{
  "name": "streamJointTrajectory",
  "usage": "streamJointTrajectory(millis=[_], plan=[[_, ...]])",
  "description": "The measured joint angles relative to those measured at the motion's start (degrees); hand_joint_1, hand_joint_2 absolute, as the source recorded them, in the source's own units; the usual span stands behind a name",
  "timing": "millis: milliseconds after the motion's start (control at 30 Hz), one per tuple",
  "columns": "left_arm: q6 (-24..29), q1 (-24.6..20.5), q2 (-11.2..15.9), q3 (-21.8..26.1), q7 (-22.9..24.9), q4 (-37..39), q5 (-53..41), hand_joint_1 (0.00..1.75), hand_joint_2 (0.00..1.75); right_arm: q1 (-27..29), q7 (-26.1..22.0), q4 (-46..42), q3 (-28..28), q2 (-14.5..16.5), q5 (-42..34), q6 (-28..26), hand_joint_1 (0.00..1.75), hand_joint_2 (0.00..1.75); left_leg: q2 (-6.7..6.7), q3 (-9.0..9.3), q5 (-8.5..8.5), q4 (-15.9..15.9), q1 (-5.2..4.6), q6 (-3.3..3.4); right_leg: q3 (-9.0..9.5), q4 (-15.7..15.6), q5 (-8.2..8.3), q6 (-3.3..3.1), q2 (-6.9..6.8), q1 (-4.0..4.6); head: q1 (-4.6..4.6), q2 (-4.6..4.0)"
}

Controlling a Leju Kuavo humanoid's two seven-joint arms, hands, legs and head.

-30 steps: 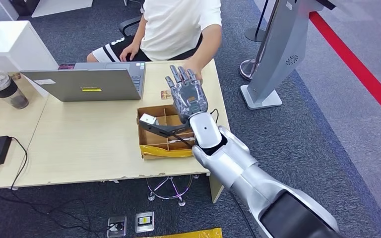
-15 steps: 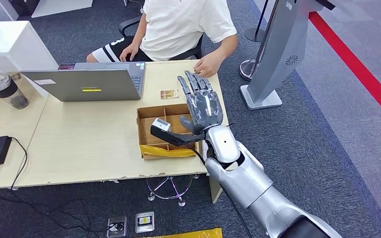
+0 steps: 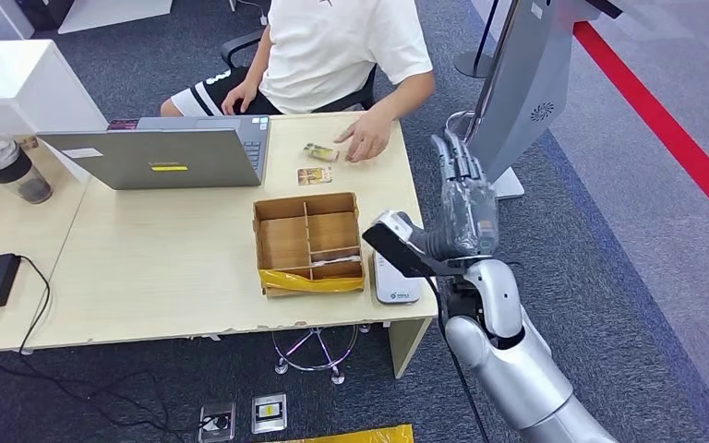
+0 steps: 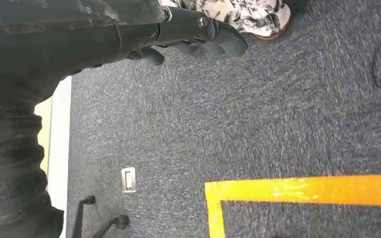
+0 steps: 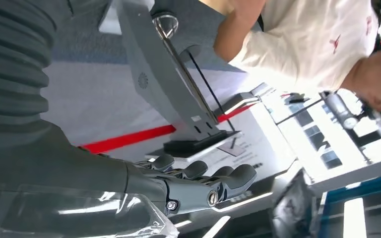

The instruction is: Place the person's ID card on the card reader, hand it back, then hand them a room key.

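Right hand [image 3: 462, 208] has pulled back off the table's right edge, fingers straight, holding nothing. We see the card reader [image 3: 395, 277] uncovered beside the box [image 3: 307, 242]; ID card [image 3: 319, 151] by the person's fingertips [image 3: 363, 140] at the far edge. Left hand [image 4: 198, 34] hangs empty.

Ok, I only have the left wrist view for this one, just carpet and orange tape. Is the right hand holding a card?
Observer: No. The right hand is raised beside the table's right edge, fingers apart, holding nothing.
Operator: Where are the cards, then?
Observer: On the table in front of the person: one card at the tips of the person's hand, a second card lying just beside it.
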Motion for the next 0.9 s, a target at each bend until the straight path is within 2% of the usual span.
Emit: streamJointTrajectory(millis=[133,233,400,500,700,900], plan=[[1.0,0.0,0.2,0.2,-1.9,0.0,0.3,0.0,1.75,3.4,-1.3,-1.1,-1.1,-2.3,-7.4,-7.1,0.0,1.75,0.01,-0.02,-0.01,0.0,-0.01,0.0,-0.01,0.0,0.0,0.0,0.01,-0.01,0.01,0.0],[2.5,-0.1,0.5,0.4,-3.1,-0.4,-1.1,0.0,1.75,6.6,-2.0,-1.8,-1.6,-3.6,-9.8,-11.3,0.0,1.75,0.01,-0.02,-0.01,0.0,-0.01,0.0,0.0,0.0,0.0,0.0,0.0,-0.02,0.01,0.0],[4.3,0.3,1.3,0.5,-2.1,-2.5,-3.3,0.0,1.75,10.1,-4.2,-5.2,-1.5,-4.6,-7.8,-12.6,0.0,1.75,0.07,-0.04,-0.02,0.0,-0.01,-0.01,-0.02,0.0,0.0,0.0,0.04,-0.01,-0.01,0.0],[4.2,0.3,1.4,0.5,-2.0,-3.2,-4.3,0.0,1.75,10.5,-5.5,-7.5,-0.5,-4.5,-4.1,-9.9,0.0,1.75,0.05,-0.04,-0.02,0.0,0.01,-0.01,-0.01,0.0,0.0,0.0,0.03,0.01,0.0,0.0],[3.5,0.3,1.4,0.9,-2.0,-4.1,-6.5,0.0,1.75,10.6,-6.7,-10.3,5.1,-3.1,4.4,1.8,0.0,1.75,0.04,-0.04,-0.01,0.0,0.02,-0.02,0.01,0.0,0.0,0.0,0.02,0.02,0.01,0.0],[3.4,0.3,1.4,1.0,-2.0,-4.9,-8.1,0.0,1.75,10.4,-7.0,-10.2,10.1,-1.0,6.9,8.1,0.0,1.75,0.01,-0.06,-0.01,0.0,0.02,-0.01,0.01,0.0,-0.01,-0.02,0.0,0.02,0.01,0.0]])
